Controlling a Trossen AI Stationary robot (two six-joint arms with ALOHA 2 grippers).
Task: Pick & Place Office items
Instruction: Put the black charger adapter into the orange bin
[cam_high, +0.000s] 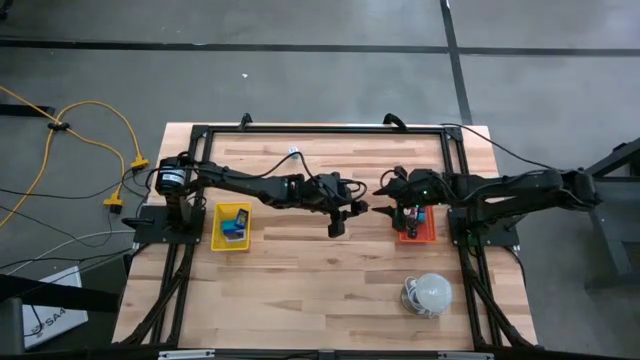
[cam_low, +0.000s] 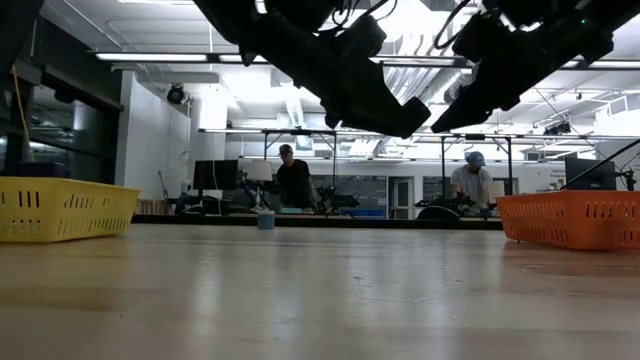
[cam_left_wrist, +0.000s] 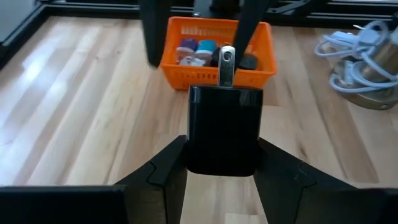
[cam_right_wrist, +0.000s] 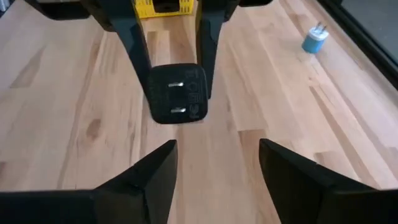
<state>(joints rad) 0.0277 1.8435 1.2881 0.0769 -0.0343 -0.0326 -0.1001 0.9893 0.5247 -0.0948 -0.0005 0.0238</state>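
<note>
Black two-pronged plug block (cam_left_wrist: 222, 127) clamped in left gripper (cam_left_wrist: 222, 163), prongs visible from both wrists, right gripper (cam_right_wrist: 217, 163) fingers apart, orange plastic tray (cam_left_wrist: 217, 65) held small pieces.

Two arms over the bench (cam_high: 300, 280); two trays, one yellow tray (cam_high: 232, 227) and one orange tray (cam_high: 417, 235); one black plug block (cam_left_wrist: 224, 127) with two prongs; one small blue plug (cam_right_wrist: 314, 37); one white dome (cam_high: 432, 292); two people in the room behind.
</note>
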